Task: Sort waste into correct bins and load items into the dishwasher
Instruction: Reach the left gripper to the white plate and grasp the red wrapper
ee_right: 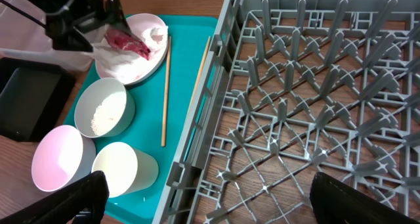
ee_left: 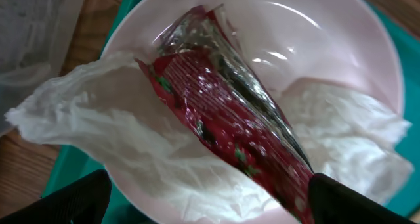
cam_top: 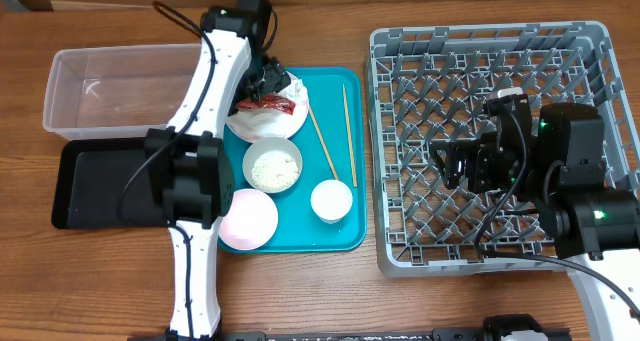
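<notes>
Overhead. Found the left gripper (cam_top: 268, 81) low over the pale plate (cam_top: 250, 131) at the far end of the teal tray (cam_top: 345, 236), jaws spread wide and holding nothing. Noted the red wrapper (cam_top: 272, 104) lying on crumpled napkins (cam_top: 292, 87) on that plate. Counted, nearer on the same tray, a white bowl (cam_top: 246, 167) holding rice grains (cam_top: 272, 167), a pink bowl (cam_top: 247, 219), a small cup (cam_top: 331, 201) and two chopsticks (cam_top: 322, 136). Placed the clear tub (cam_top: 120, 91) and the black tray (cam_top: 95, 186) just left of the teal tray, neither with any waste in it. Placed the right gripper (cam_top: 470, 166) above the grey rack (cam_top: 470, 33), with no dishes loaded there.

Left wrist. Looked down on the wrapper (ee_left: 223, 119) running diagonally across the napkins (ee_left: 98, 132) inside the plate (ee_left: 315, 33). Saw only the dark fingers (ee_left: 79, 198) at the bottom corners, well apart, touching neither foil nor paper.

Right wrist. Saw the right gripper (ee_right: 216, 201) fully open and empty over the rack pegs (ee_right: 295, 86), with the loaded teal tray off to its left.

Judged the step as the first waste pick, not yet closed. Called next for lowering the left gripper astride the wrapper's narrow width, pinching foil alone without gathering napkin, then lifting clear toward a bin. Could not tell from here which bin.
</notes>
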Robot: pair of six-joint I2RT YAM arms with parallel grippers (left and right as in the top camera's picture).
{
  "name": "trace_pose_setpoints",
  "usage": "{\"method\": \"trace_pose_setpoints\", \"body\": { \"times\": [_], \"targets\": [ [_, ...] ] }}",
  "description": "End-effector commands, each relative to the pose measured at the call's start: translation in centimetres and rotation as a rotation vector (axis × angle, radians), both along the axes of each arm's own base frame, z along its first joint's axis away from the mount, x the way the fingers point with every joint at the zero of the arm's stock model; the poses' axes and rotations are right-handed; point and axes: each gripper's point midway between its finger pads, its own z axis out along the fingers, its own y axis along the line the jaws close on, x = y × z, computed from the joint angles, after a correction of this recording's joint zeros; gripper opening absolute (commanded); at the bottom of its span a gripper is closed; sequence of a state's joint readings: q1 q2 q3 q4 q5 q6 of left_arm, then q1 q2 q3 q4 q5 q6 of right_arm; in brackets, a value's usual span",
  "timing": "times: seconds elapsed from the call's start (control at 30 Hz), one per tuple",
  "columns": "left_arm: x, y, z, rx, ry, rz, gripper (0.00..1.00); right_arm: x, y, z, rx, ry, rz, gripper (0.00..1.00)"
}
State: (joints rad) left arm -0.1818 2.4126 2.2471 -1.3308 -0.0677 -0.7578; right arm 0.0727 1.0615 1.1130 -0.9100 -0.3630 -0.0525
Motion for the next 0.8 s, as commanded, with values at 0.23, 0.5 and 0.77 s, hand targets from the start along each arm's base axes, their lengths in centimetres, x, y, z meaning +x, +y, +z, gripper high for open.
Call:
{"method": "trace_pose_setpoints", "body": {
  "times": [0.23,0.5,0.77],
  "targets": [
    [-0.8,0.2,-6.5,0.014,0.131,0.053,0.77,0.1,0.1,1.3,0.009,-0.033,0.004,1.00],
    [-0.8,0.2,-6.8,0.018,0.143,-0.105,0.04,0.1,0.1,1.2,0.008,-0.032,0.005,1.00],
    [-0.7,0.2,-4.0,0.011,0.147,-0.202,0.04,0.1,0.1,1.2,0.008,-0.032,0.005,1.00]
  ]
}}
